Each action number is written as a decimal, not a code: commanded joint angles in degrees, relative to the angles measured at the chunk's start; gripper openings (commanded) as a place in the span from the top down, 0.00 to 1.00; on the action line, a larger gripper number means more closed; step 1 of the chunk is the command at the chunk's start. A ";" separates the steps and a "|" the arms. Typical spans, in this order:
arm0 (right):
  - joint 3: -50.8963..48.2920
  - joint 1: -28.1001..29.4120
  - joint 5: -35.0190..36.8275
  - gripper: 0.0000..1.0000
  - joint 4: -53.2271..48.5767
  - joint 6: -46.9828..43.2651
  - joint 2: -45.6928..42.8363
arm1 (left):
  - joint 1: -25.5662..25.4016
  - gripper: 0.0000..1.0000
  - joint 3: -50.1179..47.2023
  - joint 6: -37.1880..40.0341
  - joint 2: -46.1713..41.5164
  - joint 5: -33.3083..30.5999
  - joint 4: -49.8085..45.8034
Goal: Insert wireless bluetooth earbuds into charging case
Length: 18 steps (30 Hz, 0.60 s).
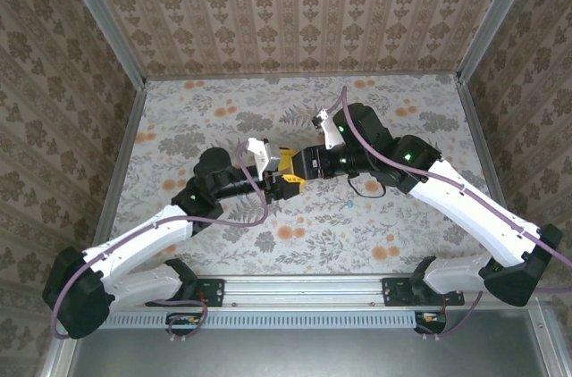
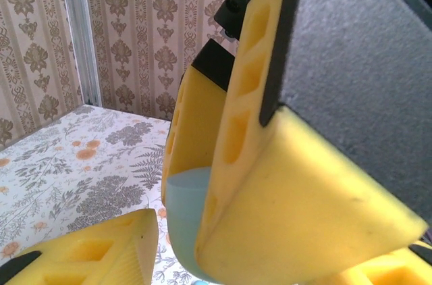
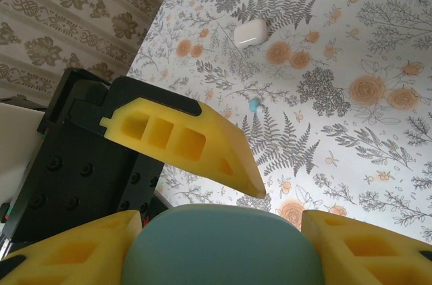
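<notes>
Now right jaws clamp the pale-blue case (image 3: pixel 223 248); teal earbud (image 3: pixel 254 105) lies apart.

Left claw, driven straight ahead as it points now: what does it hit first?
Most likely the right claw, close in front, shut on the pale blue charging case between its yellow fingers; exact depth is unclear.

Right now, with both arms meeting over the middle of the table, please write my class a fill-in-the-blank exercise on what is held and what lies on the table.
1. The pale blue case is clamped between the fingers of the end effector on the ____ arm.
2. On the table, near a larger white piece, lies a tiny earbud coloured ____.
3. The left end effector has foam fingers coloured ____.

Missing words: right; blue; yellow.
</notes>
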 commanded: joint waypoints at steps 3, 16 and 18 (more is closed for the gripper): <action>1.47 0.33 -1.20 0.57 -0.96 -1.02 -0.04 | 0.48 0.51 0.92 -0.88 0.13 1.21 2.41; 1.02 0.49 -1.79 0.49 -0.85 -1.04 0.17 | 0.91 0.70 -0.37 -2.35 -0.31 0.61 4.59; 0.96 0.48 -1.97 0.44 -0.35 -0.81 -0.19 | 1.15 0.70 -0.81 -2.65 -0.44 0.68 4.83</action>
